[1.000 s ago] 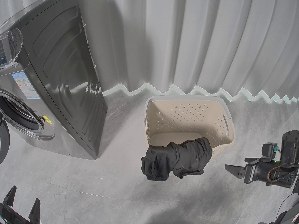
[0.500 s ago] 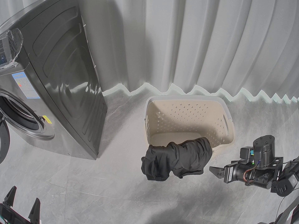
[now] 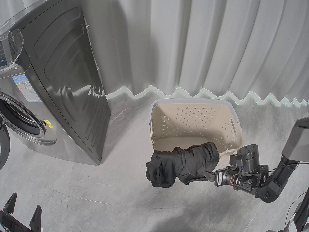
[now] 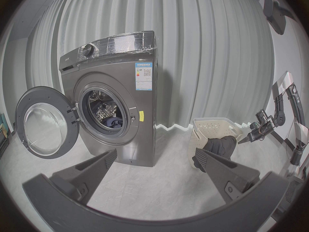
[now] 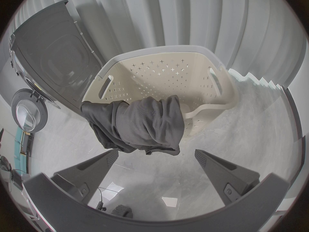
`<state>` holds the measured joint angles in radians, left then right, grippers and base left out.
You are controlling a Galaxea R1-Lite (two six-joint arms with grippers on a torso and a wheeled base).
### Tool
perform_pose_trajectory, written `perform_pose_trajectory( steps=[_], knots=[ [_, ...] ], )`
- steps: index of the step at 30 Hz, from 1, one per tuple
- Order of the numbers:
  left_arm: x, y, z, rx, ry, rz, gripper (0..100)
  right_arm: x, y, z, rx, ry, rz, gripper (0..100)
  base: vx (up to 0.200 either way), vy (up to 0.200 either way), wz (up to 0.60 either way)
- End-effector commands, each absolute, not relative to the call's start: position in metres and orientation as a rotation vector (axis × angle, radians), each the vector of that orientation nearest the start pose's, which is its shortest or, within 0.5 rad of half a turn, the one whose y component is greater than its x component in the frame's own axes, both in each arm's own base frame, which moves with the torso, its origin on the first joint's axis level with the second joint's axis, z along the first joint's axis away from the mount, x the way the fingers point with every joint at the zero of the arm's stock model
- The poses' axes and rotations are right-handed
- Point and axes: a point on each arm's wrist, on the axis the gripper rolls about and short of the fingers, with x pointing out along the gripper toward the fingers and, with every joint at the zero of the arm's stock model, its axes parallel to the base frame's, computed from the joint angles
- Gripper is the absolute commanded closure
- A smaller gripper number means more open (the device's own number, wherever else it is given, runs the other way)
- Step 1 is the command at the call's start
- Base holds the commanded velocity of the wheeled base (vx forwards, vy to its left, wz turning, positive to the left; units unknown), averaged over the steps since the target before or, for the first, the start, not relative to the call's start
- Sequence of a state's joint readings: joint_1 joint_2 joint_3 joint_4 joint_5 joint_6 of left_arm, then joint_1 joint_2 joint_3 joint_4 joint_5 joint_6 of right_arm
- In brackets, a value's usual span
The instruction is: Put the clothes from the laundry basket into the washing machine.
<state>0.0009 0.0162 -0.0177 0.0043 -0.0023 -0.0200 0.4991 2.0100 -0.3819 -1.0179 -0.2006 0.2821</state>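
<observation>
Where the right arm is: low over the floor (image 3: 106,184), elbow bent, forearm sloping steeply down, right tool (image 3: 210,176) aimed at the garment's right end, just beside the basket's near right corner.
Right tool state: fingers (image 5: 96,168) spread wide, nothing between them; the right wrist view has the garment's hanging fold just ahead of the gap.
Left arm: low at the robot's left, well apart from the basket; left tool (image 3: 24,207) spread and empty.
Garment (image 3: 183,165): dark and bunched, draped over the basket's near rim, much of it hanging outside toward the near left corner.
Basket (image 3: 193,101): cream, perforated, on the floor near the curtain (image 3: 209,33) hem, right of the washer.
Washer (image 3: 64,74): grey front-loader, a strip of floor between it and the basket.
Head view: the washer's side panel and an edge of its opening.
Left wrist view: the washer's front, the door (image 4: 45,123) swung fully open, dark cloth (image 4: 113,123) inside the drum.
</observation>
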Motion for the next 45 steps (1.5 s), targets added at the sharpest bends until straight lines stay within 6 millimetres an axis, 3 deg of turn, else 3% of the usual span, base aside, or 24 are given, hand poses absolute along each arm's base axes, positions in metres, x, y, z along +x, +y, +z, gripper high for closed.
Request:
perform_pose_trajectory(
  steps=[1,14,26,27,38,44,45],
  knots=[
    [-0.023,0.0,0.076,-0.021,0.002,-0.002,0,0.264,0.138,0.01,0.05,0.641,0.195,0,0.0,0.0,0.0],
    [-0.023,0.0,0.076,-0.02,0.002,-0.002,0,0.3,0.156,-0.002,0.08,0.593,0.198,0,0.0,0.0,0.0],
    [-0.023,0.0,0.076,-0.021,0.002,-0.002,0,0.322,0.157,-0.005,0.107,0.542,0.18,0,0.0,0.0,0.0],
    [-0.023,0.0,0.076,-0.021,0.003,-0.002,0,0.323,0.156,-0.005,0.108,0.54,0.179,100,0.0,0.0,0.0],
    [-0.023,0.0,0.076,-0.021,0.003,-0.002,0,0.32,0.158,-0.005,0.114,0.53,0.187,100,0.0,0.0,0.0],
    [-0.023,0.0,0.076,-0.023,0.002,-0.002,0,0.3,0.157,-0.001,0.109,0.562,0.199,100,0.0,0.0,0.0],
    [-0.023,0.0,0.076,-0.025,0.002,-0.002,0,0.288,0.158,0.006,0.106,0.564,0.219,100,0.0,0.0,0.0]
  ],
)
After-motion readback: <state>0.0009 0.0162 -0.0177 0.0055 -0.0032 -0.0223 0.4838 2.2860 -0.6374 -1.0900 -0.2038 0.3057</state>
